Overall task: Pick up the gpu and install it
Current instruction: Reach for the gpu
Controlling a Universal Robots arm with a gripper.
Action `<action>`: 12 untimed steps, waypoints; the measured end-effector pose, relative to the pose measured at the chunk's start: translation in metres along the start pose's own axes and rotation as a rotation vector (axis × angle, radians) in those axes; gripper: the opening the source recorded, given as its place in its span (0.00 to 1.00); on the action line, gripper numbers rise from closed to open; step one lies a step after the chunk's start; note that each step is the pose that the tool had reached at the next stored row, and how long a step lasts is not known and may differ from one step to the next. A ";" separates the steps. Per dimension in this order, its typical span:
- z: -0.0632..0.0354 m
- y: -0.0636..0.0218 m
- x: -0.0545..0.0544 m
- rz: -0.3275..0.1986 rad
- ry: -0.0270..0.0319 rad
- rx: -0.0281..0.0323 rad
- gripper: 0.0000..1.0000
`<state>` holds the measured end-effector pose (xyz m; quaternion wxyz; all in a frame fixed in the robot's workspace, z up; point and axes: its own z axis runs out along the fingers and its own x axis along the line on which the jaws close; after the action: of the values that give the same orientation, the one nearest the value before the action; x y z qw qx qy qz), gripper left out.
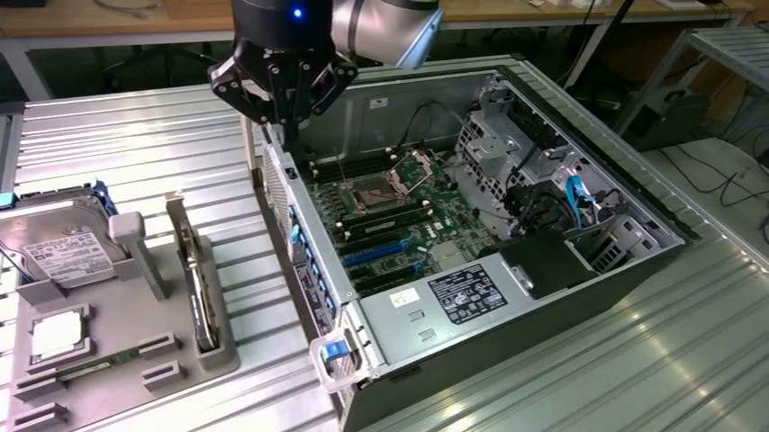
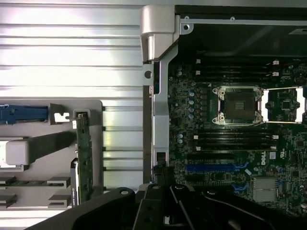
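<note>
On the exterior view's left you have the hard drive (image 1: 60,256) lying on the grey fixture (image 1: 121,324). The gpu (image 1: 202,297) stands on edge in its slot, untouched. Further right, the gripper (image 1: 284,124) hangs over the rear wall of the open case (image 1: 601,306) — jaws together, empty — well apart from the gpu.

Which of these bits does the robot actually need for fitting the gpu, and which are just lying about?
In the job:
- gpu, standing on edge outside the case
- gripper, above the case's wall
- motherboard

Lying about:
- hard drive
- square silver chip
</note>
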<state>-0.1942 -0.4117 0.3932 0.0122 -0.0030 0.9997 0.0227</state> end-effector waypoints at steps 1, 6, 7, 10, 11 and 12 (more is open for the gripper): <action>0.0000 -0.0003 0.001 -0.001 0.0001 0.0000 0.11; -0.0002 -0.0017 0.007 -0.007 0.0004 -0.0001 0.11; -0.0003 -0.0020 0.008 -0.008 0.0005 -0.0001 0.11; -0.0004 -0.0028 0.012 -0.010 0.0006 -0.0002 0.11; -0.0004 -0.0030 0.013 -0.011 0.0005 -0.0003 0.11; -0.0004 -0.0031 0.015 -0.012 0.0006 -0.0002 0.11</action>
<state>-0.2089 -0.4149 0.3931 0.0120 -0.0088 0.9996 0.0227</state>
